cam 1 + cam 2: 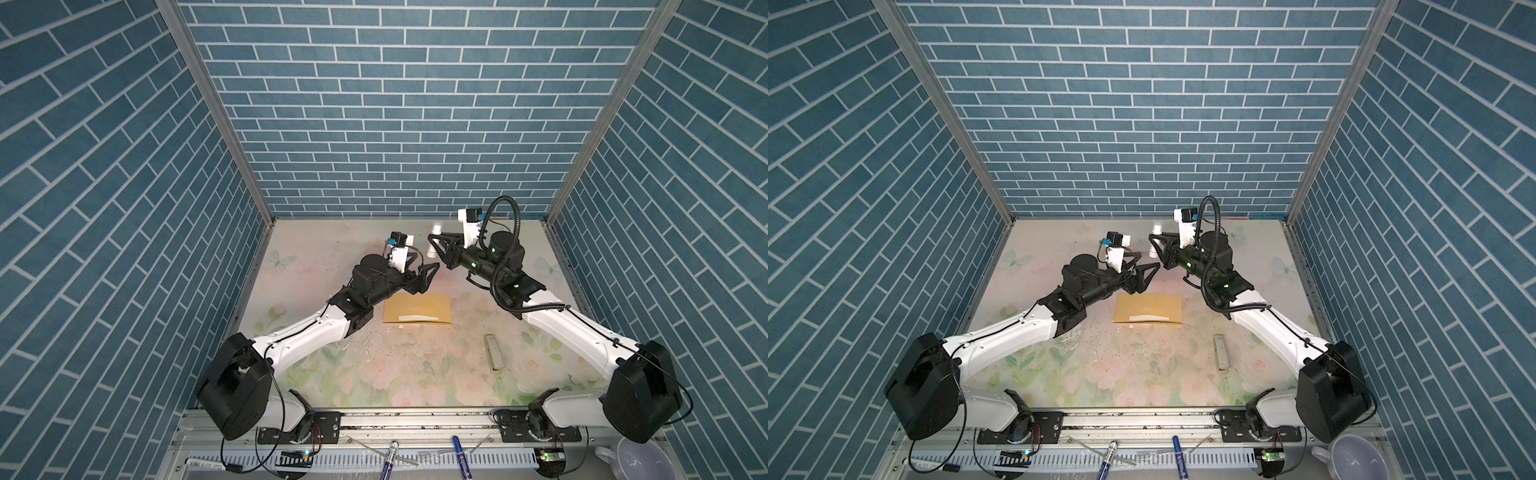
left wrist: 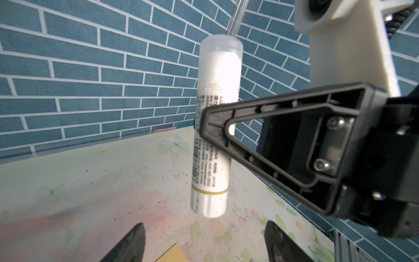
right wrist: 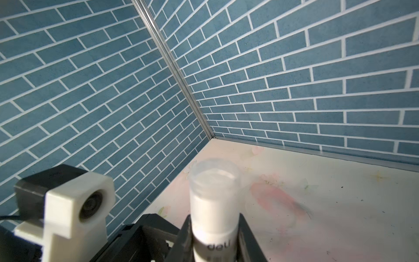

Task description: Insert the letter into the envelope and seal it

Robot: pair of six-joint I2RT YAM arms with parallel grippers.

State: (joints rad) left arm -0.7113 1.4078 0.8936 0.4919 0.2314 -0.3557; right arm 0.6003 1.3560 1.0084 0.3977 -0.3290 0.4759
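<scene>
**Two robot arms meet above a yellow envelope; the right one holds a glue stick**

Blue brick-patterned walls enclose three sides of a table covered in a faded floral print.

In both top views the left arm reaches from the lower left corner toward the middle of the frame. The left gripper hangs above the table at centre. In the left wrist view its two dark fingers stand spread apart with nothing between them.

Just below that gripper in the frame, the envelope, mustard yellow, lies flat on the table at centre. A pale strip runs along its lower edge. Whether the letter is inside cannot be told.

Slightly right of centre and higher in the frame, the right gripper faces the left one, close but apart from it. Its jaws are clamped on a white glue stick, held roughly upright and clear of the table. Both wrist views show a translucent cap on the stick's upper end.

Further right, a pale narrow oblong object lies on the table, well apart from the envelope. The right arm runs down to the lower right corner.

Along the bottom edge, two blue markers rest on the front rail, and a white cup sits at far right.
</scene>
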